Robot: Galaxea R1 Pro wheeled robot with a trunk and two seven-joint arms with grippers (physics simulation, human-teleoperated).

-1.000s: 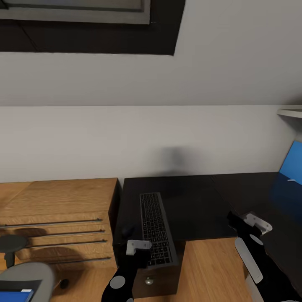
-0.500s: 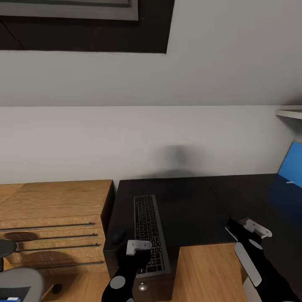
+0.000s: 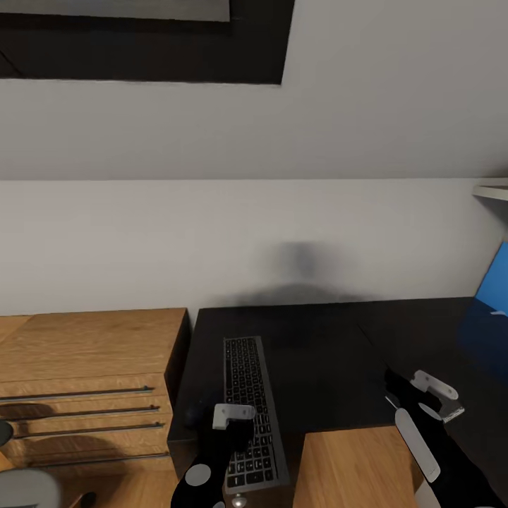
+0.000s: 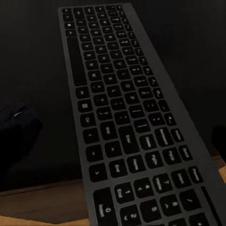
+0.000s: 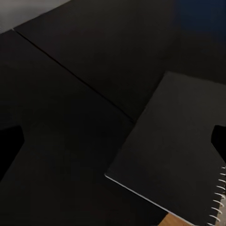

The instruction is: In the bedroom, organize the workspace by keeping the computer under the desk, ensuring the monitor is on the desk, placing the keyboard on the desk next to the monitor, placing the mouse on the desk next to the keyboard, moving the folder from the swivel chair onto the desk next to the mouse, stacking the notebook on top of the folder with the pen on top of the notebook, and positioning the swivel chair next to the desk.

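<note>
The keyboard (image 3: 251,409) lies lengthwise on the desk (image 3: 324,353), its near end at the front edge, the mouse (image 3: 195,415) just beside it toward the desk's left edge. I hold my left gripper (image 3: 233,416) over that near end and my right gripper (image 3: 434,391) above the notebook (image 5: 174,150); I cannot tell either jaw opening. A wooden dresser (image 3: 85,374) adjoins the desk's left edge.

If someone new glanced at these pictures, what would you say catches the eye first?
Probably the keyboard, lying lengthwise on the near left part of the glossy black desk, with the left gripper just above its near end. Next, the bright blue panel at the far right edge, and the wooden dresser standing beside the desk on the left. The right wrist view shows a dark spiral-bound notebook flat on the desk.
</note>
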